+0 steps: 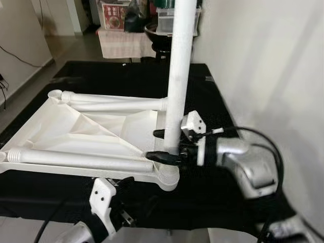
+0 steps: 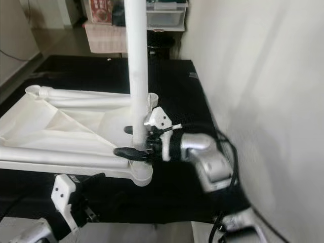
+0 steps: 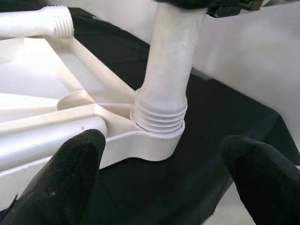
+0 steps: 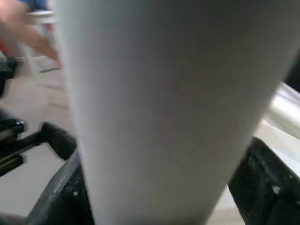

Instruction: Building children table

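Standing upright in the tabletop's (image 1: 61,129) near corner socket, the leg (image 1: 181,66) points straight up; no writing is legible. The right gripper (image 1: 161,145) pinches its lower end. The left gripper (image 3: 164,173) hovers spread before the socket, over black cloth (image 1: 212,192).

A lived-in home, seen from a black cloth (image 1: 212,101) spread on a table beside a plain white wall (image 1: 263,61). Beyond the black cloth's far edge stand a low table under a checked cloth (image 1: 124,43), a printed box (image 1: 114,15) and a clear storage bin (image 1: 169,23), the sort of clutter kept in a living room. A cable (image 1: 20,56) trails along the skirting of the wall left of the black cloth, over a pale tiled floor (image 1: 66,50).
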